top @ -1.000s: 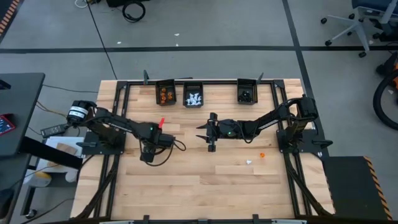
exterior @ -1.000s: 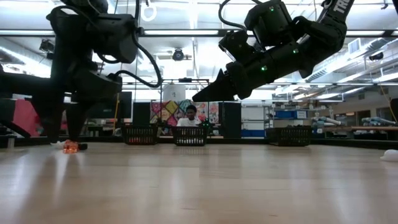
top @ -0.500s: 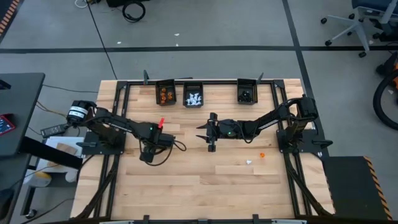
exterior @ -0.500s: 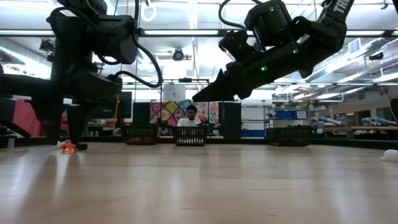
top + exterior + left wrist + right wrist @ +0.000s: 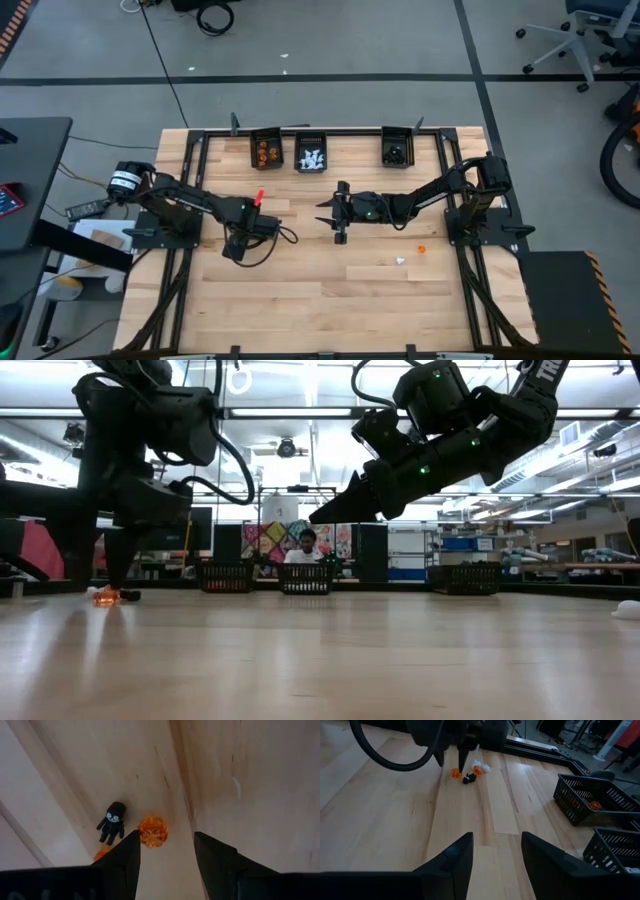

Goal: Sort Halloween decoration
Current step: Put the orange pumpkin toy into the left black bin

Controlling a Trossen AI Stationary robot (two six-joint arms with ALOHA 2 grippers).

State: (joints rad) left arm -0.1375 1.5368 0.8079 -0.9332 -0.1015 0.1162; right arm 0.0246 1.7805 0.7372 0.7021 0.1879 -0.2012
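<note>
The Halloween decoration lies in small groups. Under my left gripper (image 5: 165, 851) are an orange pumpkin trinket (image 5: 152, 831), a black figure (image 5: 112, 822) and another orange piece (image 5: 101, 854), all lying on the wood. The gripper points straight down, open, close above the table (image 5: 98, 588). The pumpkin lies just ahead of one fingertip and the gripper touches nothing. My right gripper (image 5: 495, 854) hangs open in the air over the table's middle (image 5: 323, 213), pointing toward the left arm. An orange trinket (image 5: 421, 247) and a white one (image 5: 400, 260) lie at the right.
Three black bins stand along the far edge: one with orange pieces (image 5: 265, 150), one with white pieces (image 5: 311, 153), one with dark pieces (image 5: 397, 149). A black metal frame (image 5: 200, 150) borders the wooden table. Bare wood spreads across the near half.
</note>
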